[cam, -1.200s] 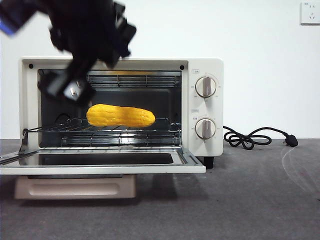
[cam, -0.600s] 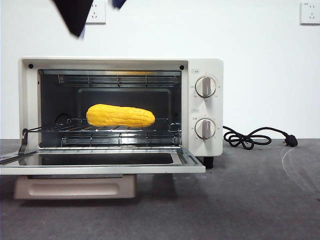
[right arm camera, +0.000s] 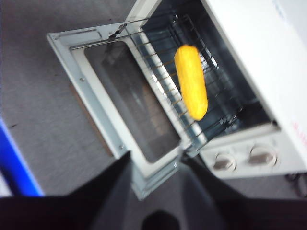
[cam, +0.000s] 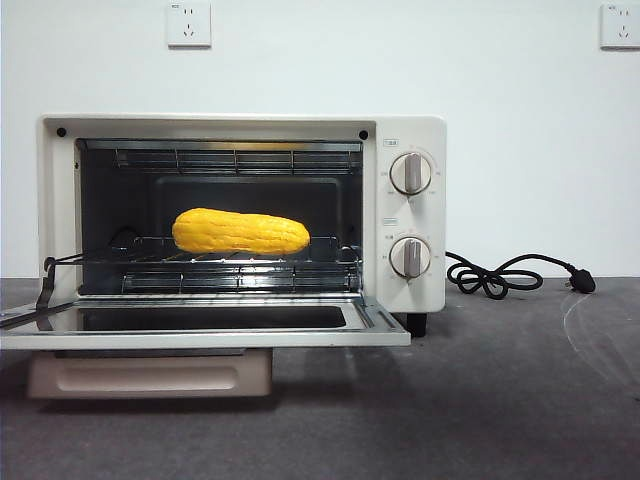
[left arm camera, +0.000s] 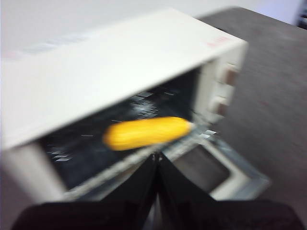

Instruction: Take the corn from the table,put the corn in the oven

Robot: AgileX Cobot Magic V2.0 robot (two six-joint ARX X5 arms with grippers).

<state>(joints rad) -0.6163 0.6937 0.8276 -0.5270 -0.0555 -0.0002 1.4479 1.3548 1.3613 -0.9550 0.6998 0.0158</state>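
Desk (cam: 500,400) dark grey, bare in front and on the knob side of the oven (cam: 240,125); only the black cord (cam: 500,275) lies there, near the back. Oven door (cam: 200,325) is folded down flat, sticking out over the desk, cavity fully exposed. Corn (cam: 240,231) lies lengthwise on the wire rack (cam: 200,262), roughly centred, clear of both side walls and the top element.

Change: a second ago a dark arm blocked the upper left of the oven front; half a second ago only a tip showed at the top edge; now the front view has no arm at all. Corn hasn't shifted. Reads as placement done, arm retreated.

Left gripper (left arm camera: 156,165): jaws pressed together, empty, above and in front of the opening. Right gripper (right arm camera: 154,165): jaws spread apart, empty, high over the door.

Room: open space all around above; the projecting door edge is the one thing to avoid.
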